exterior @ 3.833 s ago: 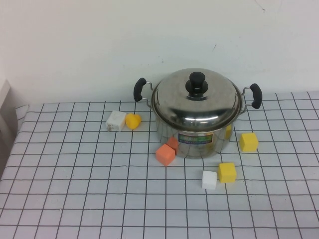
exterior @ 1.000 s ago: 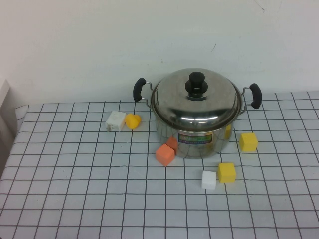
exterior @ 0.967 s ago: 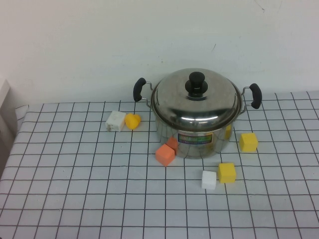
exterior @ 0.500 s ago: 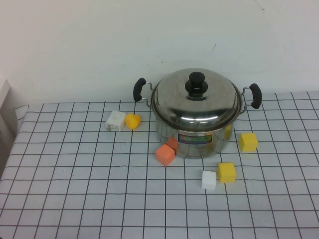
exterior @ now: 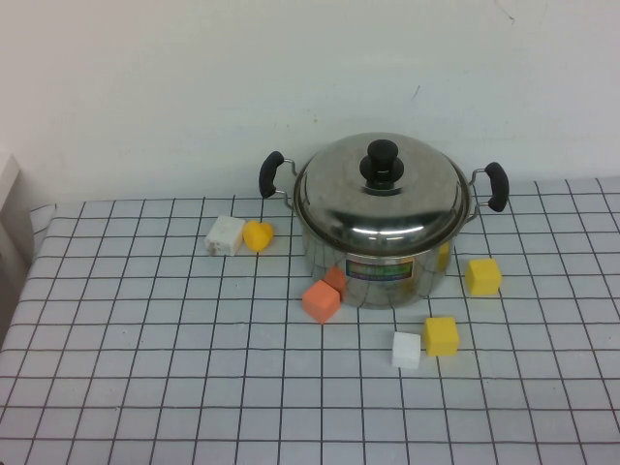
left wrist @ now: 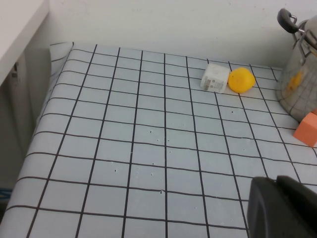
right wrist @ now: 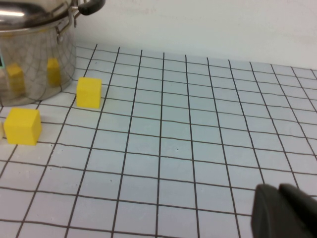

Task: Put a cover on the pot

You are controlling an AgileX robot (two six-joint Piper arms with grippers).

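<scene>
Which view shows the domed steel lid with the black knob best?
The high view: the domed steel lid with the black knob shows whole, seated on the shiny steel pot. The right wrist view catches only its rim; the left wrist view, just an edge.

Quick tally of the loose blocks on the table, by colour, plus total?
Yellow cubes: 2
White blocks: 2
Orange cube: 1
Yellow rounded piece: 1
Total: 6
Neither gripper shows in the high view; each wrist view shows only a dark gripper corner.
</scene>
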